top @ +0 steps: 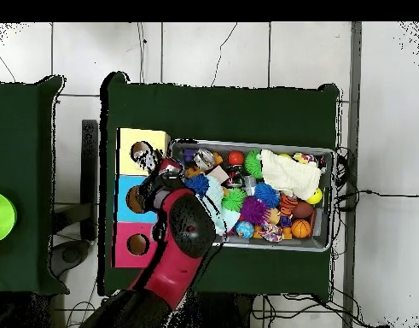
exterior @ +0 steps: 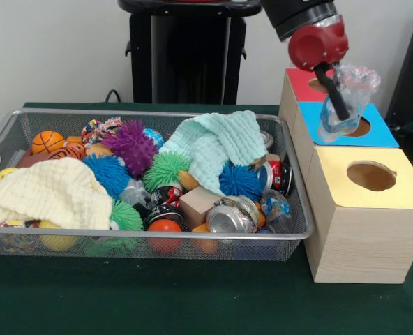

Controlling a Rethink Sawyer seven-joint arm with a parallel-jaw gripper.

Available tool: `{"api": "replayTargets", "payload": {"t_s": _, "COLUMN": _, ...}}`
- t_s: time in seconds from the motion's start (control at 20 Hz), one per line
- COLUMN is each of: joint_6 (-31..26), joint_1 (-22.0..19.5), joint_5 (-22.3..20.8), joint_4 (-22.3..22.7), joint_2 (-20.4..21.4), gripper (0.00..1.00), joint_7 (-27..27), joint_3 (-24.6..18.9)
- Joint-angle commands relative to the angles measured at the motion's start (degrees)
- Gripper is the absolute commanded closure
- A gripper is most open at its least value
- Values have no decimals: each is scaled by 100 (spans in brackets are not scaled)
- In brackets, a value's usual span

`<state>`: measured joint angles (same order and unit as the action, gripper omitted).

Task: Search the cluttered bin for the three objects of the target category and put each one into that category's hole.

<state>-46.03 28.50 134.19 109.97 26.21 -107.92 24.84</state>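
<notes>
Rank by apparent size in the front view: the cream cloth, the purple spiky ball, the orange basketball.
1. Cream cloth, clearly largest, though it lies nearest the camera.
2. Purple spiky ball.
3. Orange basketball, smallest; it is partly hidden behind other toys.

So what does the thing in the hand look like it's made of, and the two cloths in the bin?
The item held by the hand looks like a crumpled clear plastic bottle: see-through, glossy, creased, with a bluish tint. The mint-green cloth and the cream cloth both look like soft woven cotton, matte with a waffle-like texture, draping over the toys; the exact fibre can't be told.
</notes>
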Motion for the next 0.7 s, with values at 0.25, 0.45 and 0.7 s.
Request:
{"api": "replayTargets", "payload": {"t_s": 0.25, "joint_6": 56, "joint_1": 96, "joint_5": -375, "joint_4": -245, "joint_2": 535, "gripper": 100, "joint_7": 85, "joint_3": -215}}
{"api": "replayTargets", "payload": {"t_s": 0.45, "joint_6": -77, "joint_1": 106, "joint_5": -72, "joint_4": -184, "joint_2": 425, "gripper": 100, "joint_7": 398, "joint_3": -290}}
{"api": "replayTargets", "payload": {"t_s": 0.7, "joint_6": -117, "joint_1": 143, "joint_5": 147, "joint_4": -204, "joint_2": 238, "gripper": 100, "joint_7": 633, "joint_3": -352}}
